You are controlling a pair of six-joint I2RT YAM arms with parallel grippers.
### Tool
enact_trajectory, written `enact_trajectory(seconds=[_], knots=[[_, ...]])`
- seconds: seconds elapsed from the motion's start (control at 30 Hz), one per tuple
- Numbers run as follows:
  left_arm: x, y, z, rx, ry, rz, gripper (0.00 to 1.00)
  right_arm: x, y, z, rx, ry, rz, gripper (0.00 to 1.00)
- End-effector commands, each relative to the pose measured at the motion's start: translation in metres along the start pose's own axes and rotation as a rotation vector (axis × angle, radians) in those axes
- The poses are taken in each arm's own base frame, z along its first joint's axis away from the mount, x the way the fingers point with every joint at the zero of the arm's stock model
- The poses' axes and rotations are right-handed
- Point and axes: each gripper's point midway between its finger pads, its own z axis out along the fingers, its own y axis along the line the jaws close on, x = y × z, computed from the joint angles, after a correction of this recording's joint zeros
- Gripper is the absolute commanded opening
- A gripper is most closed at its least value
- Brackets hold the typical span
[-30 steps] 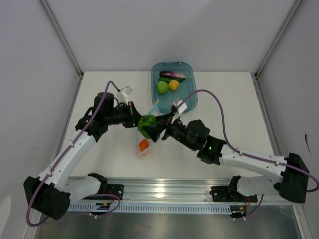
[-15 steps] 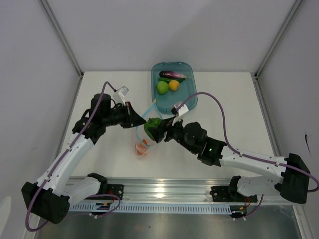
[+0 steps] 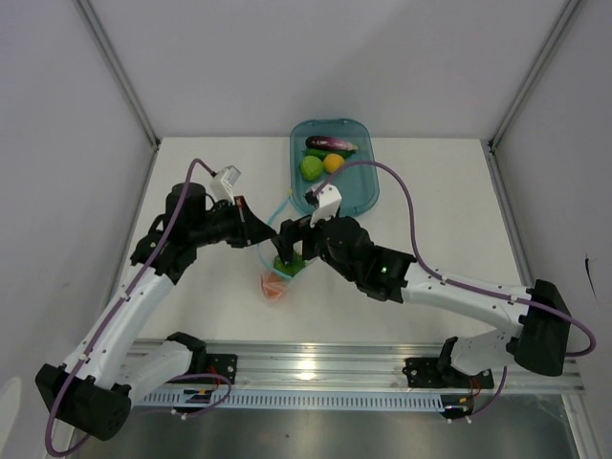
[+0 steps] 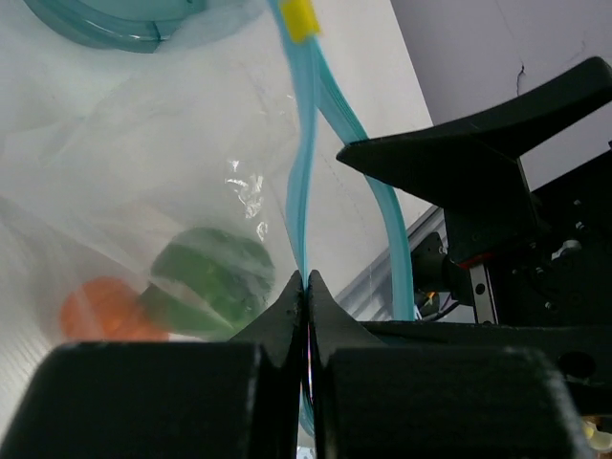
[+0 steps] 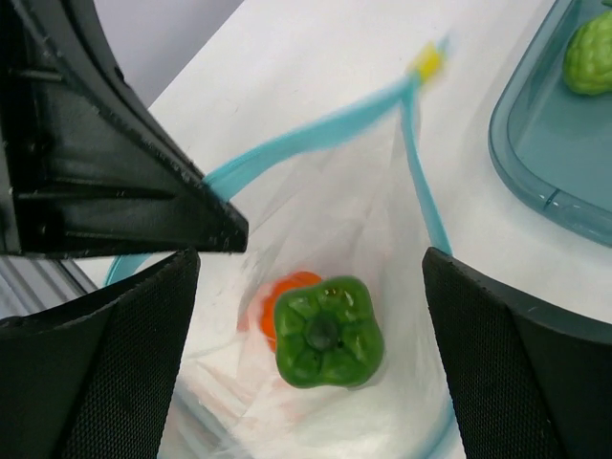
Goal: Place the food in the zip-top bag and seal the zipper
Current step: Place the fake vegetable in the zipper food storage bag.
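Note:
The zip-top bag (image 3: 273, 273) hangs open from my left gripper (image 3: 258, 229), whose jaws are shut on the light blue zipper (image 4: 308, 172) strip (image 5: 316, 124). My right gripper (image 3: 289, 241) stands wide open over the bag's mouth, holding nothing. Below and between its fingers (image 5: 96, 354) a dark green pepper (image 5: 328, 330) lies inside the bag beside an orange-red piece (image 5: 277, 298). Both show through the plastic in the left wrist view, pepper (image 4: 210, 277) and orange piece (image 4: 96, 308). Purple eggplant (image 3: 330, 143), light green fruit (image 3: 311, 168) and yellow ball (image 3: 334, 163) lie in the tray.
The teal translucent tray (image 3: 361, 191) sits at the back centre, just behind the bag's mouth; its rim (image 5: 516, 163) is close to my right gripper. A yellow slider tab (image 4: 301, 19) sits at the zipper's far end. White walls close the table on three sides.
My right gripper has opened and let go of the green pepper, which now lies in the bag beside the orange piece. The right gripper sank a little over the bag's mouth; the left arm shifted slightly left.

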Motion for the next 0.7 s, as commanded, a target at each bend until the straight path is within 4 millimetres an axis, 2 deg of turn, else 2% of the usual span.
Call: enact_trajectory(seconds=[0.0,0.07,0.23,0.4,0.5,0.67], knots=[[-0.006,-0.019,-0.011,0.059,-0.017,0.043,0.01,-0.029,-0.002,0.005,0.041,-0.036,-0.010,0.99],[-0.007,-0.020,-0.012,0.055,-0.022,0.046,0.01,-0.030,-0.004,0.006,0.053,-0.020,-0.018,1.00],[-0.010,-0.017,-0.016,0.026,-0.040,0.055,0.01,-0.052,-0.009,0.004,0.066,-0.060,-0.014,0.99],[-0.011,-0.008,-0.020,-0.031,-0.078,0.062,0.00,-0.072,-0.027,-0.003,0.106,-0.102,0.002,0.99],[-0.015,-0.005,-0.027,-0.064,-0.118,0.067,0.01,-0.082,-0.053,-0.004,0.167,-0.120,0.020,0.99],[-0.025,-0.008,-0.045,-0.097,-0.210,0.089,0.01,-0.092,-0.125,0.006,0.339,-0.129,0.024,0.97]])
